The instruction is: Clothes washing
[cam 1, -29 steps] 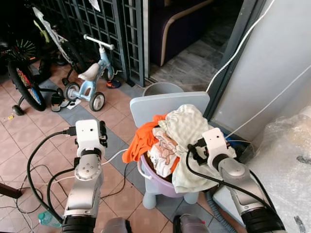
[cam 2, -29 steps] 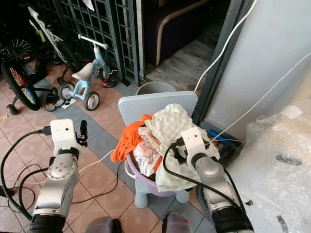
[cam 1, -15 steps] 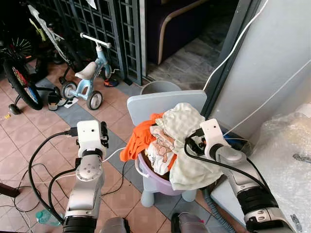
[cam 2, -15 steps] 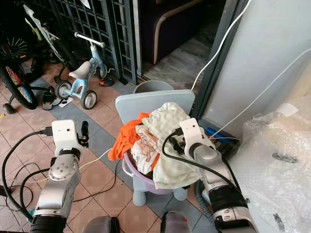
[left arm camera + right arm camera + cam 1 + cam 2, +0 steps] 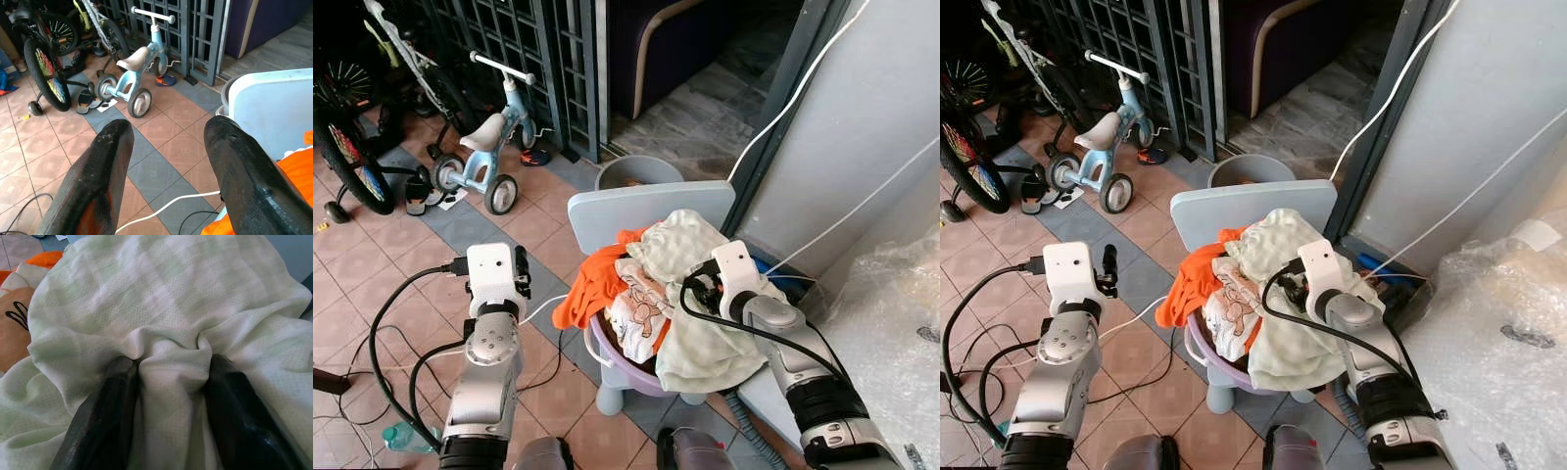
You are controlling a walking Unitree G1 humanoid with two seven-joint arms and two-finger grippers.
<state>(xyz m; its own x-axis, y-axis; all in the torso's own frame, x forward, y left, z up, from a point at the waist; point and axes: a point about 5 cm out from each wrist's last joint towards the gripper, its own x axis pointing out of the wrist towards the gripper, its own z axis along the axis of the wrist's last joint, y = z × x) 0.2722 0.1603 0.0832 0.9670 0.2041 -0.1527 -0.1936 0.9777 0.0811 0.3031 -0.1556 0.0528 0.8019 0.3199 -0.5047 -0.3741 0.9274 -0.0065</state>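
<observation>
On my far left, a black bicycle (image 5: pixel 352 147) and a pale blue tricycle (image 5: pixel 494 147) stand on the terracotta tiled floor (image 5: pixel 372 284) beside a dark metal gate (image 5: pixel 509 49), with loose black cables (image 5: pixel 391 343) trailing over the tiles. My left tool (image 5: pixel 166 171) hangs over the floor just left of the laundry, its two black fingers (image 5: pixel 98 181) spread wide apart with nothing between them; through the wrist camera I see the tiles, a white cord (image 5: pixel 161 208) and the edge of the chair. At centre, a lavender wash basin (image 5: pixel 626 357) piled with clothes sits on a small pale blue plastic chair (image 5: pixel 636 206), with a grey bucket (image 5: pixel 636 171) on the floor behind the chairback. An orange garment (image 5: pixel 592 284) spills over the basin's left rim, a white printed piece (image 5: pixel 641 308) lies in the middle, and a pale green checked cloth (image 5: pixel 690 255) tops the heap and drapes down the right side. My right tool (image 5: pixel 166 396) is pressed into that cloth, its fingers (image 5: pixel 105 411) spread open on either side of a raised fold of the fabric. To the right, a white cable (image 5: pixel 803 78) runs down a grey wall (image 5: pixel 871 108), and crumpled clear plastic sheeting (image 5: pixel 901 323) lies at the far right.
</observation>
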